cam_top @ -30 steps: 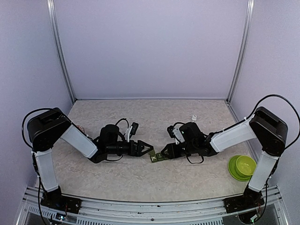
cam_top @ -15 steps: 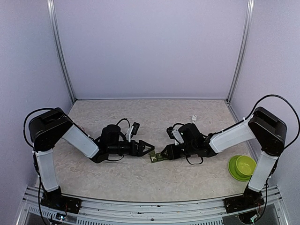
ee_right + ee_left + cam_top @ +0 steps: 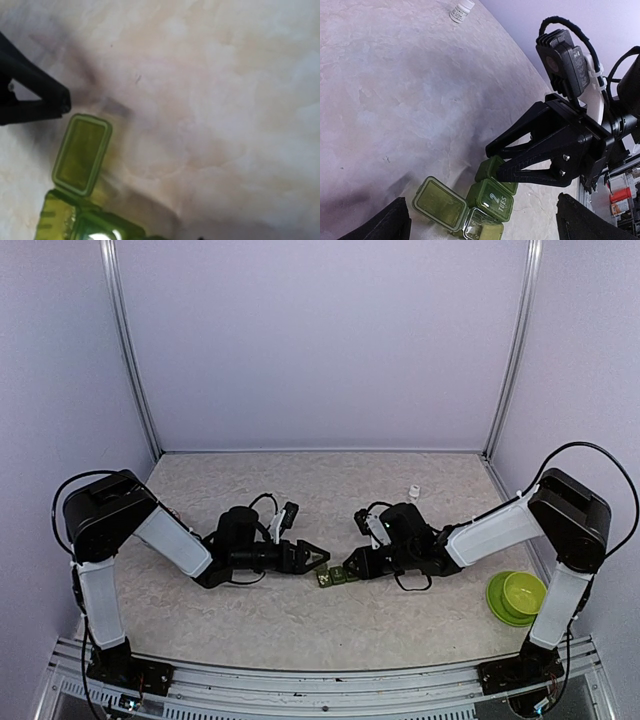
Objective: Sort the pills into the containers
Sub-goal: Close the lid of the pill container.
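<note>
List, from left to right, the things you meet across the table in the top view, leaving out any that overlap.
Left fingers → pill box → white bottle → green bowl. The right fingers overlap the pill box, so they are left out.

The surface is pale and mottled like stone. Directly on it, between the left pincer and the right pincer and right at the tips of the latter, lies a green pill box of several joined compartments, with one lid flipped open flat on the side nearest the left pincer. A small white bottle stands well beyond the right pincer toward the far edge, and a green dish carrying a green bowl sits well apart to that pincer's right.
</note>
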You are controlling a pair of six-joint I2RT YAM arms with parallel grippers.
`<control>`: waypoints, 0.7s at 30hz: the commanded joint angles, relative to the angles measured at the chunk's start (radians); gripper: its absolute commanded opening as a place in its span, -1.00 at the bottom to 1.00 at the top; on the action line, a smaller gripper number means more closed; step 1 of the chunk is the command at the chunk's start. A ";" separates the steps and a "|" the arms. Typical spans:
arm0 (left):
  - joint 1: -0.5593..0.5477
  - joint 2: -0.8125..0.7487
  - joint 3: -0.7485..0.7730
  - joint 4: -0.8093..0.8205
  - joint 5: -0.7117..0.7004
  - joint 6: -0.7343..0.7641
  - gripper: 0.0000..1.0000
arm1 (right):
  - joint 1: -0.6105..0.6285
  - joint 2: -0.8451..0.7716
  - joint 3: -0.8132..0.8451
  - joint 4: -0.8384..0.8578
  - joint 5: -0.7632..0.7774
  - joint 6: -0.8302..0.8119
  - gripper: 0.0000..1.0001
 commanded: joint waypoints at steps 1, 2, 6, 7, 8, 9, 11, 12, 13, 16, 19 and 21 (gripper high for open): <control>-0.004 0.021 0.024 -0.008 -0.010 0.003 0.98 | 0.010 0.020 -0.012 -0.008 0.010 -0.001 -0.41; -0.004 0.022 0.024 -0.015 -0.020 0.003 0.98 | 0.010 0.022 -0.011 -0.009 0.010 -0.001 -0.41; -0.002 0.027 0.029 -0.039 -0.044 0.004 0.98 | 0.010 0.026 -0.007 -0.013 0.012 -0.001 -0.39; -0.001 0.033 0.034 -0.043 -0.041 0.005 0.98 | 0.010 0.027 -0.005 -0.013 0.011 -0.001 -0.38; 0.000 0.039 0.038 -0.043 -0.034 0.004 0.98 | 0.011 0.028 -0.005 -0.013 0.010 -0.001 -0.37; 0.001 0.047 0.044 -0.043 -0.025 0.003 0.97 | 0.011 0.029 -0.005 -0.012 0.009 -0.001 -0.35; 0.001 0.065 0.057 -0.040 -0.005 0.002 0.98 | 0.010 0.030 -0.005 -0.014 0.010 -0.001 -0.35; 0.001 0.075 0.064 -0.041 0.004 -0.001 0.98 | 0.010 0.031 -0.004 -0.014 0.009 -0.001 -0.34; 0.001 0.085 0.071 -0.041 0.014 -0.003 0.98 | 0.010 0.030 -0.004 -0.014 0.009 -0.001 -0.34; 0.002 0.104 0.078 -0.030 0.033 -0.011 0.98 | 0.011 0.032 0.000 -0.017 0.008 -0.001 -0.34; 0.005 0.115 0.075 -0.007 0.054 -0.021 0.98 | 0.010 0.031 0.001 -0.019 0.008 0.000 -0.34; 0.008 0.117 0.069 0.023 0.080 -0.031 0.98 | 0.011 0.029 0.000 -0.022 0.010 -0.001 -0.34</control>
